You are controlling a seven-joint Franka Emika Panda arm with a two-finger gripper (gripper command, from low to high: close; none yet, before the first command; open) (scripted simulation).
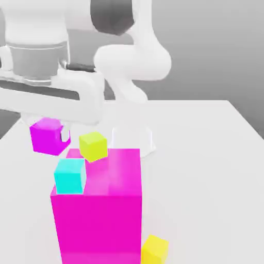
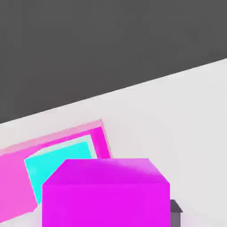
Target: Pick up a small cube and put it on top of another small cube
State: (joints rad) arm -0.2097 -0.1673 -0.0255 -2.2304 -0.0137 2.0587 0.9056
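Magenta-purple small cube [image 1: 47,135] is clamped in the closed gripper [image 1: 56,135], held aloft just beside and above the cyan cube [image 1: 70,175], which sits on the big magenta block [image 1: 98,206]. Carry step underway; next, centre over cyan cube and lower.

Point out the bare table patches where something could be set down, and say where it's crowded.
Free: the white table on the exterior view's right, from beyond the yellow cube by the huge magenta block's right side out to the table's edge. Crowded: the exterior view's left, where the purple cube in the gripper, the cyan cube and a yellow cube cluster.
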